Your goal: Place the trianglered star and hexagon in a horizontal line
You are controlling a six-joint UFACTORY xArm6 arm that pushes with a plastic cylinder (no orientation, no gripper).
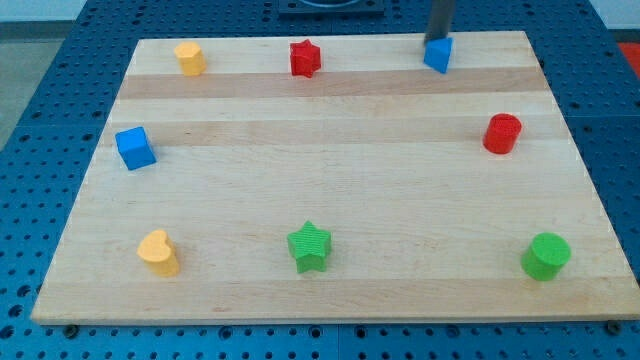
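The rod enters from the far edge of the view, and my tip (439,38) sits at the far side of the blue triangle (437,55), touching it or just short of it; the exact contact cannot be resolved. The end effector is a plain rod with no jaws, so there is no open or closed state to report, and it holds nothing. The blue triangle lies near the far edge of the wooden bench (330,200), right of centre. The red star (305,58) lies on the same far row, to the left of the triangle and well apart from my tip. The yellow hexagon (190,58) lies further left on that row, near the far-left corner. The three blocks stand roughly level with one another across the far row. Elsewhere on the bench: a blue cube (135,148) at the left, a red cylinder (502,133) at the right, and along the near row a yellow heart (158,252), a green star (309,246) and a green cylinder (546,256).
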